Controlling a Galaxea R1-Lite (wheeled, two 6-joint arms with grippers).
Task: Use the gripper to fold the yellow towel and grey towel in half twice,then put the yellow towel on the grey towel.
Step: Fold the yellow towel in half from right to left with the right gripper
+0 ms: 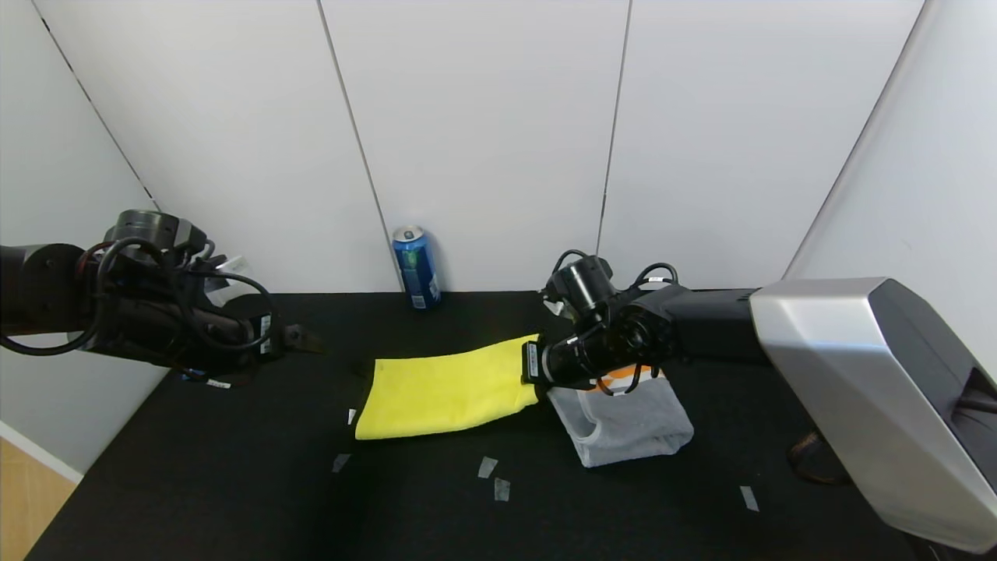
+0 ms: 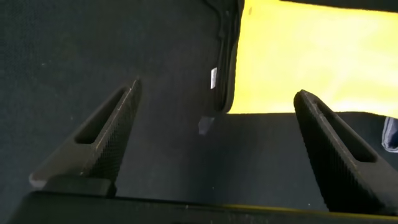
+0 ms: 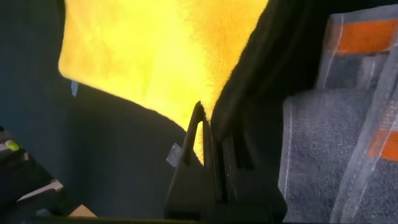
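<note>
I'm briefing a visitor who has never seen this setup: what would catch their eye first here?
The bright yellow towel, lying mid-table on the black table, with the right pincer shut on its right edge. Just right of it lies the folded grey towel with orange patches. A blue can stands at the back wall; the left pincer hovers open at the left.

The yellow towel (image 1: 448,387) is bright yellow with black trim. The grey towel (image 1: 631,428) is mid-grey with orange patches. The counter (image 1: 234,467) is black; the can (image 1: 416,267) blue.
</note>
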